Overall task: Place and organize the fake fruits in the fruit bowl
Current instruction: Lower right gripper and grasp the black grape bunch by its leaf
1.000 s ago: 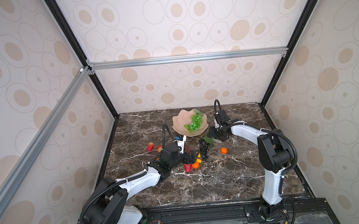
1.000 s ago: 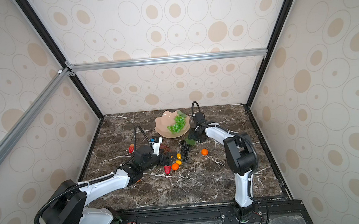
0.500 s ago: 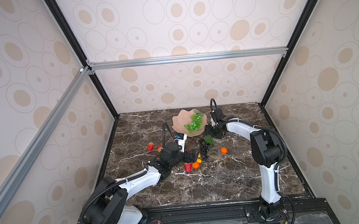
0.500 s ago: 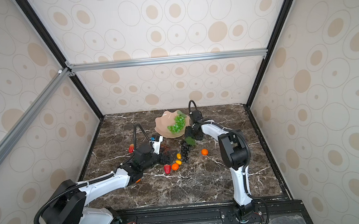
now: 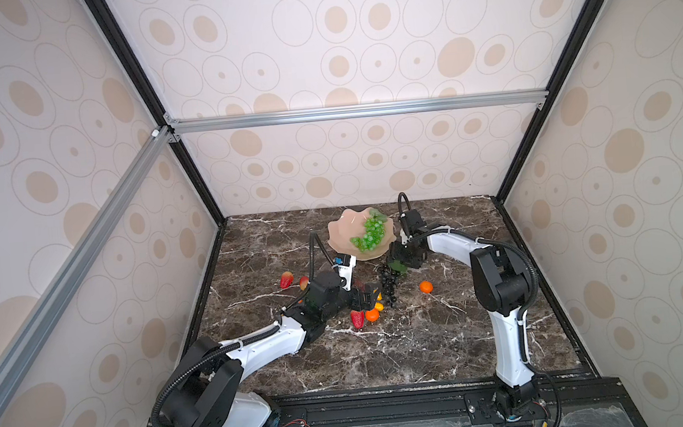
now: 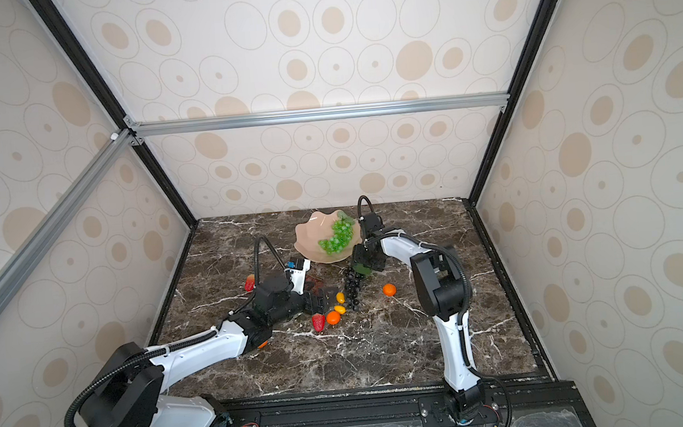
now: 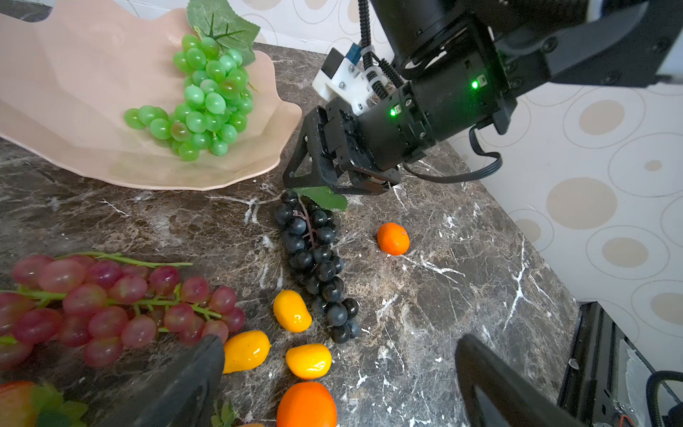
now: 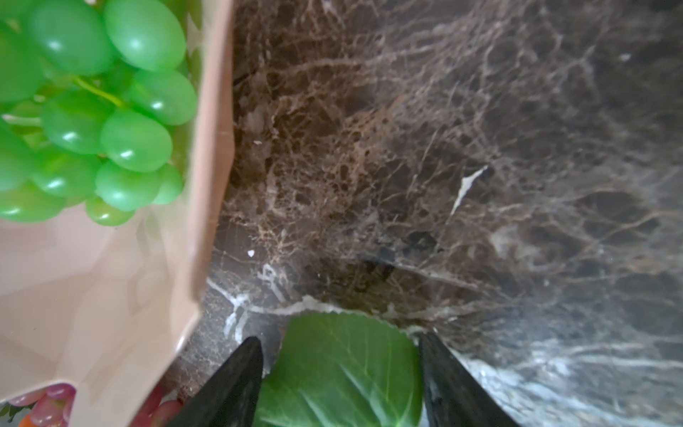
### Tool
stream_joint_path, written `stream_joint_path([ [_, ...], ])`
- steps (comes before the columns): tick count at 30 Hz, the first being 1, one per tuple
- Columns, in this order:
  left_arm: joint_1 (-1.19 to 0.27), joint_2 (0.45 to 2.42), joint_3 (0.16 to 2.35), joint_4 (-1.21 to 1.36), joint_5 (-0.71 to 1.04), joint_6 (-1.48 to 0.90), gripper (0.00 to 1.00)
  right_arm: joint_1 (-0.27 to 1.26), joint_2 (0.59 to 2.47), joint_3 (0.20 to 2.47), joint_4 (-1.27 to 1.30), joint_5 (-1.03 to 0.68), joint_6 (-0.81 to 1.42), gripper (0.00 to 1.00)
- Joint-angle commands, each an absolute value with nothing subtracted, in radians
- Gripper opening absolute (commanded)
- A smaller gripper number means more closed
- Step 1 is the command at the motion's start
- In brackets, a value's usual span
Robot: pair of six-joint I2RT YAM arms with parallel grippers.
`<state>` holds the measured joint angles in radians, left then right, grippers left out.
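Note:
The pale pink fruit bowl [image 5: 341, 231] [image 6: 308, 234] [image 7: 74, 92] [image 8: 111, 295] holds a green grape bunch [image 5: 368, 233] [image 7: 203, 103]. Just in front lies a black grape bunch [image 5: 389, 288] [image 7: 314, 258]. My right gripper [image 5: 402, 260] [image 7: 332, 185] [image 8: 340, 338] stands open over its green leaf [image 8: 343, 369], one finger at each side. My left gripper [image 5: 367, 298] [image 7: 340, 344] is wide open, well above yellow ovals [image 7: 292, 310], holding nothing. Red grapes [image 7: 111, 303] lie beside it, and a tangerine [image 7: 306, 405] and a strawberry [image 5: 356, 319] sit close by.
Another tangerine [image 5: 425, 286] [image 7: 393, 238] sits alone right of the black grapes. Two strawberries [image 5: 286, 279] lie to the left behind my left arm. Patterned walls and black frame posts enclose the marble table [image 5: 425, 341].
My right gripper has moved left, closer to the bowl, and dropped onto the black bunch's leaf. The left arm has stayed put.

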<state>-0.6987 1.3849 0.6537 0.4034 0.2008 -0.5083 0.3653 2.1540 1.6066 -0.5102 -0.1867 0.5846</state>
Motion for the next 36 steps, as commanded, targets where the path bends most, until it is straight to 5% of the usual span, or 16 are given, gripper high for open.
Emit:
stream_joint_path([
  [1, -0.707, 1.388, 0.678, 0.422, 0.204, -0.508, 0.98, 0.368, 2.168, 1.609, -0.528, -0.193, 0.601, 0.66],
  [16, -0.708, 1.404, 0.683, 0.439, 0.225, -0.518, 0.98, 0.349, 2.09, 1.539, -0.467, -0.187, 0.632, 0.32],
  [36, -0.709, 1.404, 0.671, 0.461, 0.239, -0.529, 0.98, 0.325, 1.986, 1.436, -0.412, -0.195, 0.658, 0.02],
])
